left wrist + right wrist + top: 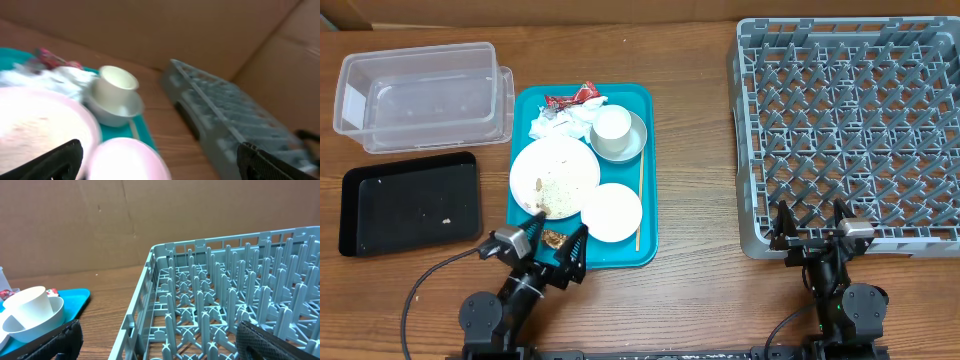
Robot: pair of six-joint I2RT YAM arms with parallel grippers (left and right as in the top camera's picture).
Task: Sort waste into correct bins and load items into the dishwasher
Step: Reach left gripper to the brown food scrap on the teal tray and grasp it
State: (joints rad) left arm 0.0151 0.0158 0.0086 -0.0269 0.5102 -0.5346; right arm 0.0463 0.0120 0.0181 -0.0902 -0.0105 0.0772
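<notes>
— Where do our claws stand?
— Our left gripper point(557, 240) gapes wide and empty over the near edge of the teal tray point(525, 105). Our right gripper point(812, 232) is spread too, holding nothing, at the near wall of the rack point(850, 130).
— And the waste, the dishes?
— We see all of it on the teal tray: rice point(558, 188) on the big plate point(555, 160), the small plate point(611, 212) beside it, the cup point(612, 124) in the bowl point(636, 142), and the napkins point(560, 125) and wrapper point(570, 97) behind. The tub point(420, 95) and black tray point(410, 205) lie to the left.

Wood table point(690, 150), clear tub point(420, 95), black tray point(410, 205), teal tray point(620, 253), grey rack point(850, 130)
</notes>
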